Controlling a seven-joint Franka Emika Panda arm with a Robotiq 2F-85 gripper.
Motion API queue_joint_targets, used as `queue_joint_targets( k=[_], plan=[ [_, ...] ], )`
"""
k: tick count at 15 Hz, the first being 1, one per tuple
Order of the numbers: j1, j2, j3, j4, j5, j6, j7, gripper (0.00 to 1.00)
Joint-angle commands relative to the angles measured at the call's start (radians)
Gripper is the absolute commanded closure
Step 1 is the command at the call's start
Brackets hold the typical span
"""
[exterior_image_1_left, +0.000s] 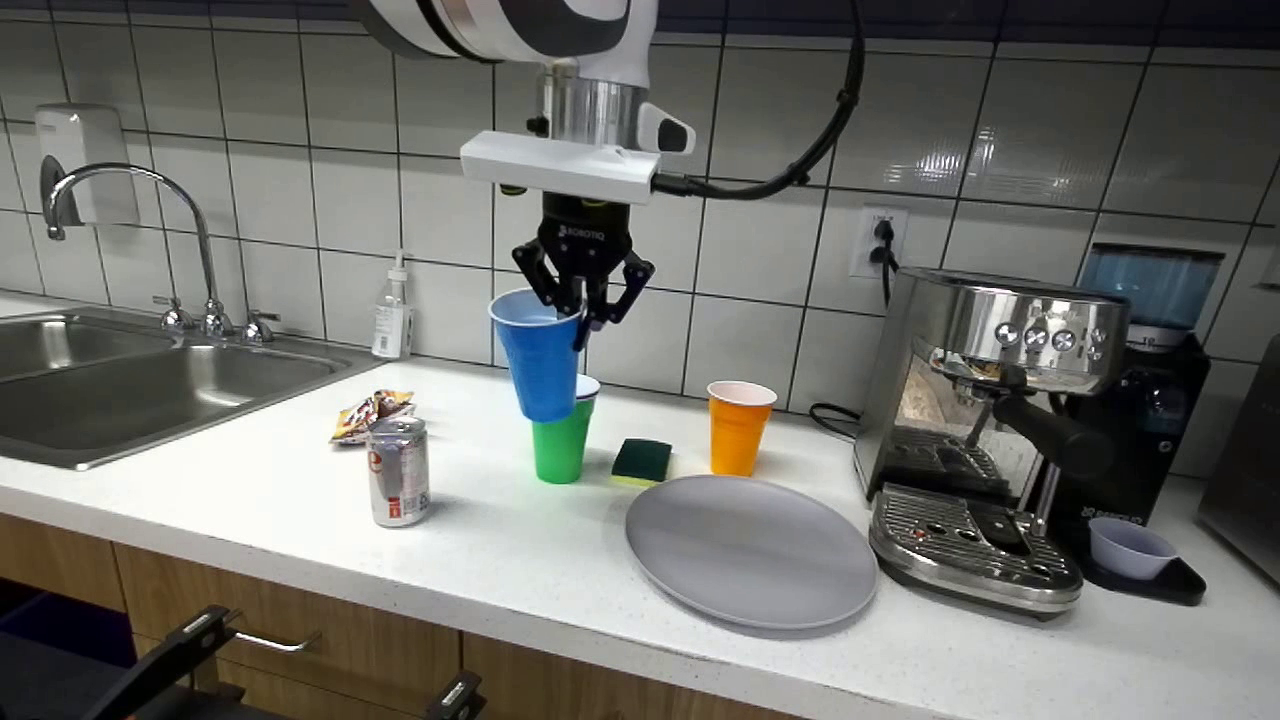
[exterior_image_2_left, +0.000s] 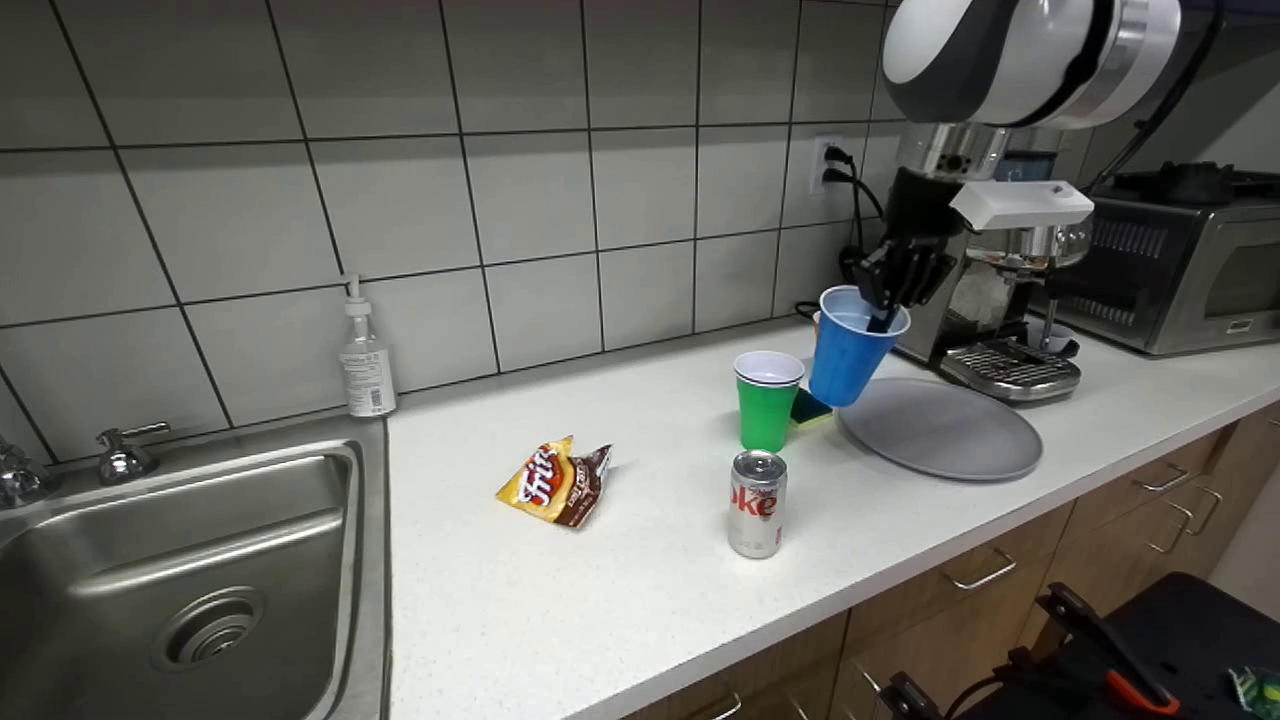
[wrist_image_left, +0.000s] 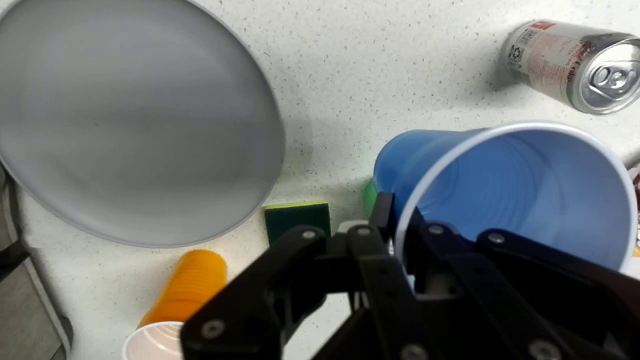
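My gripper (exterior_image_1_left: 584, 325) is shut on the near-side wall of a blue cup (exterior_image_1_left: 540, 372), one finger inside the rim and one outside. In the wrist view the white rim passes between the fingertips, and the cup (wrist_image_left: 565, 200) fills the right side. It hangs tilted above the counter in both exterior views. Just below and behind it stands a green cup (exterior_image_1_left: 562, 448) with a white rim; only a sliver of that green cup (wrist_image_left: 369, 197) shows in the wrist view. A dark green and yellow sponge (exterior_image_1_left: 642, 460) lies beside the green cup.
A grey plate (exterior_image_1_left: 750, 550) lies near the sponge, with an orange cup (exterior_image_1_left: 740, 430) behind it. A silver can (exterior_image_2_left: 757, 512) and a snack bag (exterior_image_2_left: 558, 485) sit toward the sink (exterior_image_1_left: 200, 390). An espresso machine (exterior_image_1_left: 1000, 340) and soap bottle (exterior_image_1_left: 393, 315) stand along the wall.
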Motion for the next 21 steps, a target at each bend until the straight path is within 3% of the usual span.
queue_joint_targets(
  k=[1, 21],
  plan=[
    [0.017, -0.033, -0.013, 0.021, 0.035, -0.044, -0.028, 0.99],
    [0.046, 0.089, 0.014, 0.168, 0.054, -0.021, 0.022, 0.99]
  ],
)
